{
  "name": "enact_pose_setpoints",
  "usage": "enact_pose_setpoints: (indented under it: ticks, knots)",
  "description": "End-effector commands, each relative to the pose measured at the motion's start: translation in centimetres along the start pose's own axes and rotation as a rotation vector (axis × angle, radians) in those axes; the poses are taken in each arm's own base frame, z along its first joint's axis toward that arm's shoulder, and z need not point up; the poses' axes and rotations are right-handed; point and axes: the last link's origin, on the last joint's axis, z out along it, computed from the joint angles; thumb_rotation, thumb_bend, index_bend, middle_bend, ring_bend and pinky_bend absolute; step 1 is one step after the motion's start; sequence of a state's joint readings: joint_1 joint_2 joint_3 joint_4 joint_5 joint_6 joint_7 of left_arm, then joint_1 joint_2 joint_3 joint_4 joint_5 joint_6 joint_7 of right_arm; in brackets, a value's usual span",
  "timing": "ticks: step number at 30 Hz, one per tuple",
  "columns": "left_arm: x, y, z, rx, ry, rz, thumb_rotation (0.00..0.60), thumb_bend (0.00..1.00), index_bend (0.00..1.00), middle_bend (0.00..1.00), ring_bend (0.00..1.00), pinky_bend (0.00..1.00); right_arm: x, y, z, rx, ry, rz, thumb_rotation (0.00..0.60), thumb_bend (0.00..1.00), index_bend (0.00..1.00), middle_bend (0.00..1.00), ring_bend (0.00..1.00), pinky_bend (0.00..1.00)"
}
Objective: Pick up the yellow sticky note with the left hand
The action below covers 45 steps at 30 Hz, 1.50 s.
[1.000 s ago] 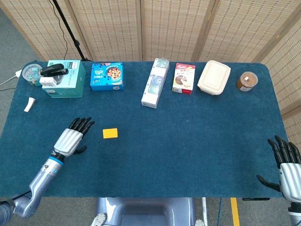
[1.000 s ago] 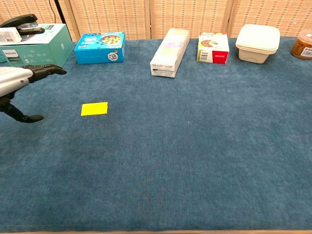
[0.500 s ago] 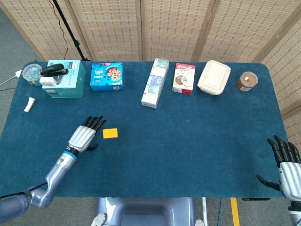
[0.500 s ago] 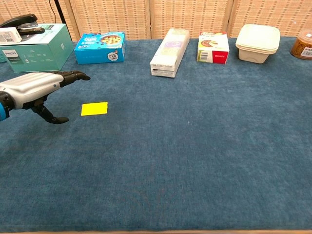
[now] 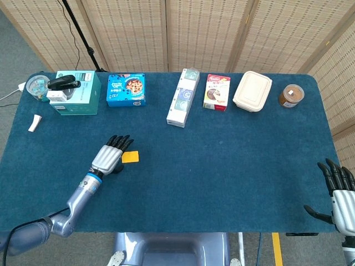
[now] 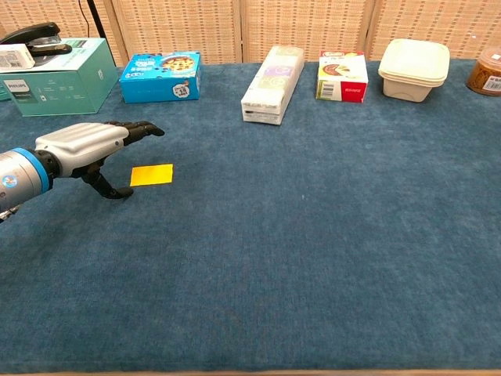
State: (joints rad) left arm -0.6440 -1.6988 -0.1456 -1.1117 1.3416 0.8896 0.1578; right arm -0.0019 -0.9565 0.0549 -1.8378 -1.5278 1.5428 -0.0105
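Observation:
The yellow sticky note (image 5: 131,157) (image 6: 152,175) lies flat on the blue table cloth, left of centre. My left hand (image 5: 110,155) (image 6: 92,146) hovers just left of it, open, fingers stretched out past the note's far-left corner and the thumb hanging down beside it. Nothing is held in it. My right hand (image 5: 338,187) stays at the table's front right corner, open and empty; the chest view does not show it.
Along the far edge stand a teal box with a stapler (image 5: 77,91), a blue cookie box (image 5: 126,90), a long white box (image 5: 183,97), a small red-white box (image 5: 217,92), a white lidded container (image 5: 252,91) and a brown jar (image 5: 290,95). A small white object (image 5: 35,122) lies at far left.
My left hand has moved right across the cloth, from well left of the sticky note to right beside it, fingers now reaching past its far-left corner. The right hand has not moved.

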Motion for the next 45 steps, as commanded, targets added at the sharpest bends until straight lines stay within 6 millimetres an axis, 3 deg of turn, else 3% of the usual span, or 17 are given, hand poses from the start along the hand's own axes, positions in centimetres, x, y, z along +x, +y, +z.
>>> enact_pose_setpoints:
  ticks: [1, 25, 35, 45]
  knots:
    - [0.0, 0.0, 0.3, 0.005, 0.006, -0.001, 0.600, 0.26, 0.00, 0.00, 0.00, 0.00, 0.0, 0.1, 0.0, -0.002, 0.001, 0.002, 0.600, 0.00, 0.00, 0.00, 0.00, 0.00]
    - [0.7, 0.2, 2.6, 0.010, 0.026, 0.010, 0.600, 0.26, 0.00, 0.00, 0.00, 0.00, -0.1, 0.1, 0.2, -0.008, -0.011, 0.007, 0.600, 0.00, 0.00, 0.00, 0.00, 0.00]
    - [0.7, -0.2, 1.8, 0.004, 0.008, 0.014, 0.600, 0.26, 0.36, 0.00, 0.00, 0.00, -0.1, 0.0, 0.1, -0.006, -0.012, 0.013, 0.600, 0.00, 0.00, 0.00, 0.00, 0.00]
    - [0.6, -0.3, 1.6, 0.002, 0.008, 0.014, 0.600, 0.27, 0.39, 0.00, 0.00, 0.00, -0.1, 0.1, 0.2, -0.007, -0.013, 0.018, 0.600, 0.00, 0.00, 0.00, 0.00, 0.00]
